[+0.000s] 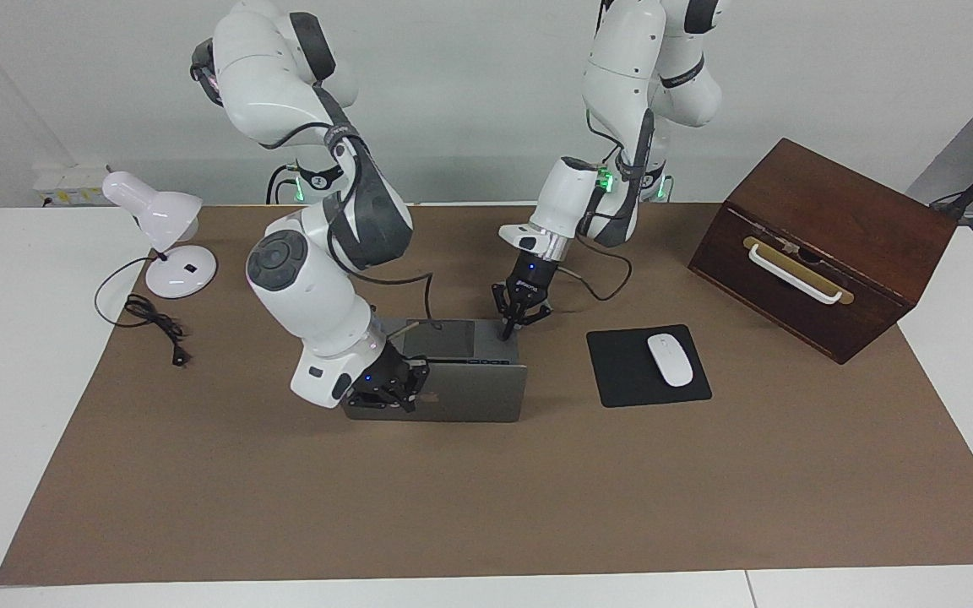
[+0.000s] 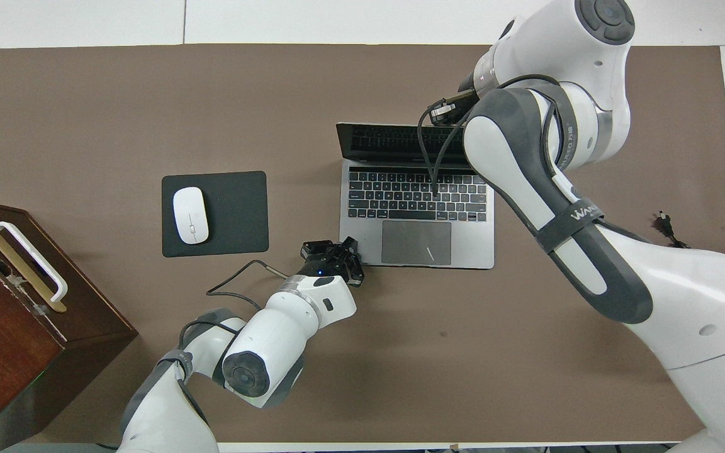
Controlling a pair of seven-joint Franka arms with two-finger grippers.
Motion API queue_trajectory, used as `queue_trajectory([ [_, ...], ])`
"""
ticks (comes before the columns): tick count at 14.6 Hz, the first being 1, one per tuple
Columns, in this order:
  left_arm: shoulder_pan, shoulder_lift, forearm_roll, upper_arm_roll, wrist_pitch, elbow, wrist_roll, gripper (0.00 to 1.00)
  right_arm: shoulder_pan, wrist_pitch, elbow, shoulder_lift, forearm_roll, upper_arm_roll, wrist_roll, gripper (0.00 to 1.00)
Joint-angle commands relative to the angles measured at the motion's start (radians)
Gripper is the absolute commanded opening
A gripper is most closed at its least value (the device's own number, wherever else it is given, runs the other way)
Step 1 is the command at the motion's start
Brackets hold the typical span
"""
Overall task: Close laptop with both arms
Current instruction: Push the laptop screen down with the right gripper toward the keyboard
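Observation:
The silver-grey laptop (image 1: 478,395) stands open in the middle of the brown mat, keys and trackpad showing in the overhead view (image 2: 362,248), its lid raised and its back to the facing camera. My left gripper (image 1: 521,325) is shut and low at the base's corner that is nearest the robots and toward the left arm's end; it also shows in the overhead view (image 2: 331,247). My right gripper (image 1: 402,387) is against the back of the lid near its top edge, toward the right arm's end. In the overhead view my right arm covers it.
A black mouse pad (image 1: 617,371) with a white mouse (image 1: 671,360) lies beside the laptop toward the left arm's end. A dark wooden box (image 1: 824,245) with a white handle stands past it. A white desk lamp (image 1: 167,226) and its cord are at the right arm's end.

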Motion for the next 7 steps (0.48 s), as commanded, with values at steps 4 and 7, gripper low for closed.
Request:
queue_trajectory([
  [4, -0.018, 0.065, -0.013, 0.018, -0.005, -0.044, 0.017, 0.0, -0.024, -0.029, -0.184, -0.097, 0.028, 0.013, 0.007, 0.0],
  [7, -0.018, 0.065, -0.013, 0.018, -0.005, -0.044, 0.017, 0.0, -0.025, -0.048, -0.224, -0.12, 0.028, 0.013, 0.008, 0.0],
])
